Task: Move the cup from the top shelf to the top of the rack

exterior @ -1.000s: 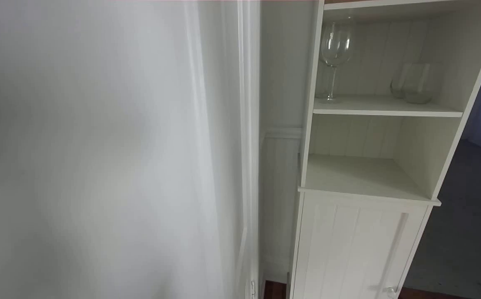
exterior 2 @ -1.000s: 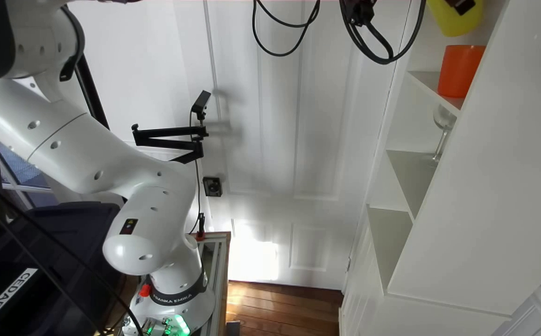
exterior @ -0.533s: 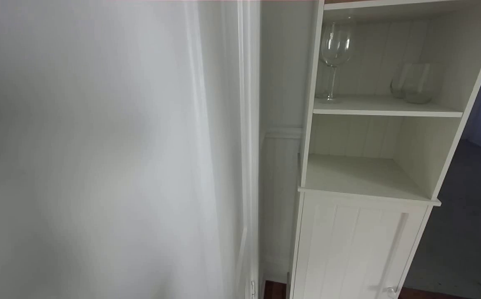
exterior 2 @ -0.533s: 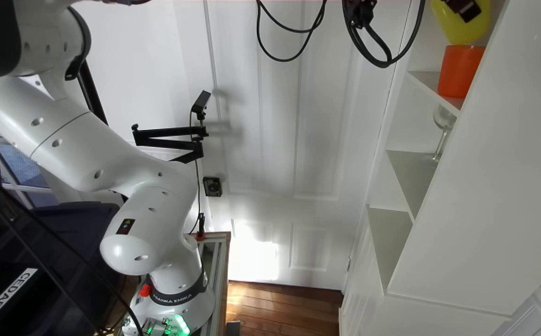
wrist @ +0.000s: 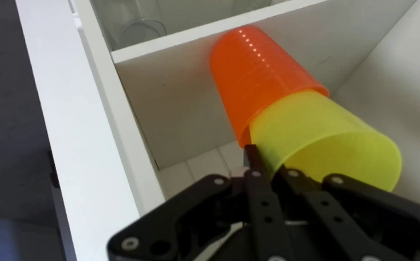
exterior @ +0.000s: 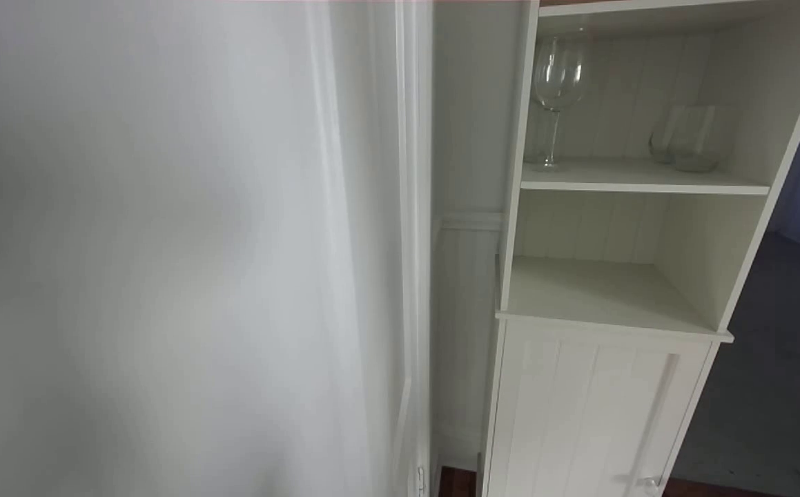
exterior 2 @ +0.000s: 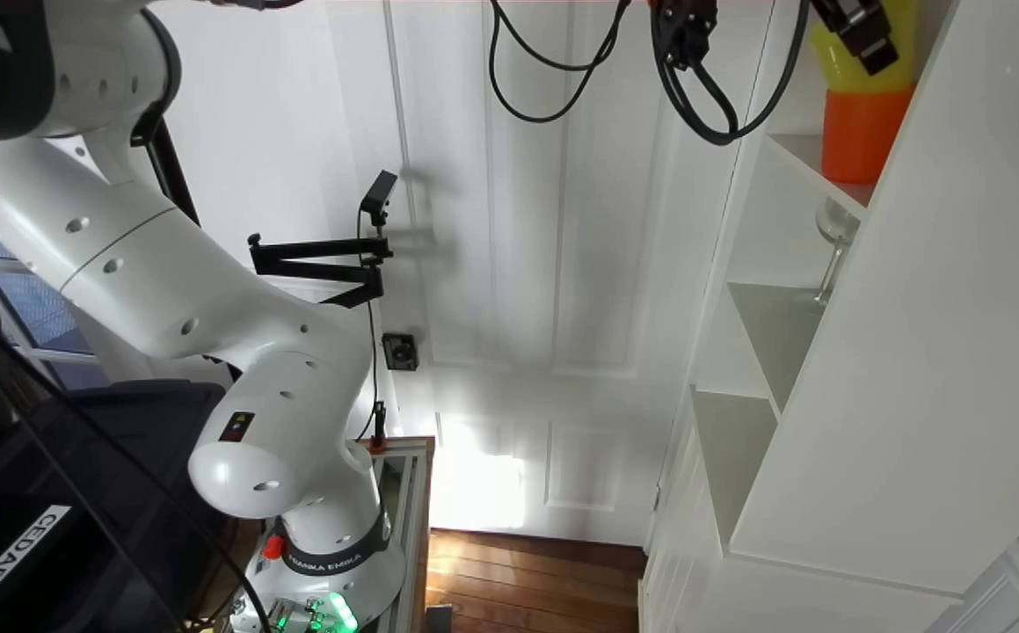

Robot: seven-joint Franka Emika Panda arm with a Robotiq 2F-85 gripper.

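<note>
A yellow cup [wrist: 322,112] is held by its rim in my gripper [wrist: 269,168], one finger outside the wall and one inside. The cup also shows in an exterior view [exterior 2: 856,66], with a dark gripper finger [exterior 2: 874,53] in front of it. An orange cup [wrist: 260,72] stands on the upper cabinet shelf [wrist: 173,105] and also shows in an exterior view [exterior 2: 865,136]. The yellow cup's lower end is at the orange cup's mouth and hidden by its rim; it looks to be inside, but how deep I cannot tell. No rack is clearly visible.
A stemmed glass [exterior: 560,76] and clear tumblers [exterior: 696,141] stand one shelf lower. The cabinet's side panel [exterior 2: 913,369] borders the shelves. Black cables [exterior 2: 720,132] hang from the arm near the white door [exterior 2: 562,264].
My gripper has moved down with the yellow cup. The yellow cup's lower end has gone from above the orange cup to behind its rim. The orange cup has shifted very slightly.
</note>
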